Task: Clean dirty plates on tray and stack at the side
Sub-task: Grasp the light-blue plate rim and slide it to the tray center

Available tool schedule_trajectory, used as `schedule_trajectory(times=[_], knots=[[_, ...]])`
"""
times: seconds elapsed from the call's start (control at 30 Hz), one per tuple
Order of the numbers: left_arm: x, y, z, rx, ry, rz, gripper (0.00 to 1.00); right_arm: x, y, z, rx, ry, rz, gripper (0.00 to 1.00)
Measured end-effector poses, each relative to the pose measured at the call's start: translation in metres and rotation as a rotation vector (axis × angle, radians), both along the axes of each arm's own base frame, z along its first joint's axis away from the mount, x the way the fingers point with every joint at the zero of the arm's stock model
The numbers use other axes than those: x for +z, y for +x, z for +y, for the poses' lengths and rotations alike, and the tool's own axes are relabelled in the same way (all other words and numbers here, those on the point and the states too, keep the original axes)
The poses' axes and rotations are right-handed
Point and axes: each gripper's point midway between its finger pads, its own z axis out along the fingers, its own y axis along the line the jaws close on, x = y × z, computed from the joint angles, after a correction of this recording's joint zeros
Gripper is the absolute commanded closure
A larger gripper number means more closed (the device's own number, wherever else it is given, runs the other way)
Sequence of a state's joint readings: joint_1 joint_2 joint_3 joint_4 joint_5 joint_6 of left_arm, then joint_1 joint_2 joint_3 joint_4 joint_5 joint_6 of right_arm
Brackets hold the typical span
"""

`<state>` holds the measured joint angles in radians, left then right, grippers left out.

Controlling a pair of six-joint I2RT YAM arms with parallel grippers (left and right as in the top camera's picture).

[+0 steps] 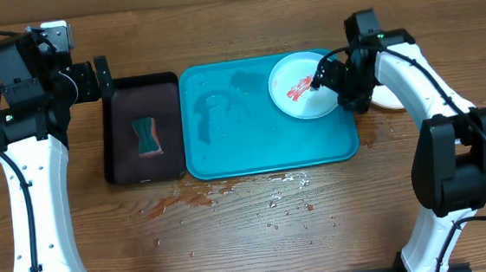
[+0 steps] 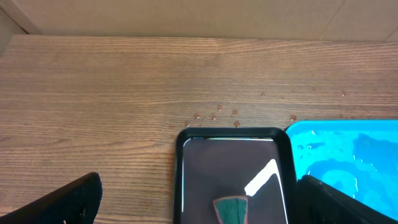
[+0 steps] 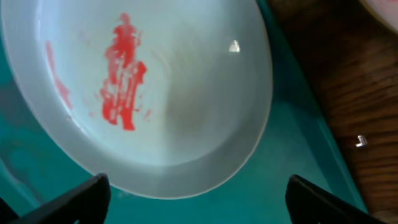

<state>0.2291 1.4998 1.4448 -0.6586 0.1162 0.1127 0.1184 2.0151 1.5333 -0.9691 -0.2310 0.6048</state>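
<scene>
A pale mint plate (image 1: pixel 296 88) with red smears lies in the far right corner of the turquoise tray (image 1: pixel 252 144). My right gripper (image 1: pixel 326 82) is open and hovers over the plate's right edge. In the right wrist view the smeared plate (image 3: pixel 155 93) fills the frame, and the open fingers (image 3: pixel 199 205) straddle its near rim above the tray floor (image 3: pixel 286 180). Another pale plate (image 1: pixel 390 100) lies on the table right of the tray, mostly hidden by the right arm. My left gripper (image 1: pixel 106 77) is open and empty at the far end of the black tray.
A black tray (image 1: pixel 145 165) with a green sponge (image 1: pixel 146 137) sits left of the turquoise tray; the left wrist view shows the black tray (image 2: pixel 230 155), sponge (image 2: pixel 231 210) and turquoise tray corner (image 2: pixel 348 149). Water and reddish drops (image 1: pixel 187 199) lie on the table in front.
</scene>
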Motion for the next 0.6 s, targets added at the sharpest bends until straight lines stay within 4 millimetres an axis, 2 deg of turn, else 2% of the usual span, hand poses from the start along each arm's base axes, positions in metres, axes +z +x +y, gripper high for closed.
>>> schedule_trajectory(times=[0.13,0.3,0.6], knots=[[0.000,0.000,0.000,0.000,0.000,0.000,0.00,-0.014,0.000,-0.002,-0.038,-0.003,-0.007,0.26],[0.000,0.000,0.000,-0.001,0.000,0.000,0.00,-0.023,0.009,-0.004,-0.089,-0.005,-0.050,0.38],[0.000,0.000,0.000,0.000,0.000,0.000,0.00,-0.038,0.012,-0.007,-0.129,-0.022,-0.041,0.45]])
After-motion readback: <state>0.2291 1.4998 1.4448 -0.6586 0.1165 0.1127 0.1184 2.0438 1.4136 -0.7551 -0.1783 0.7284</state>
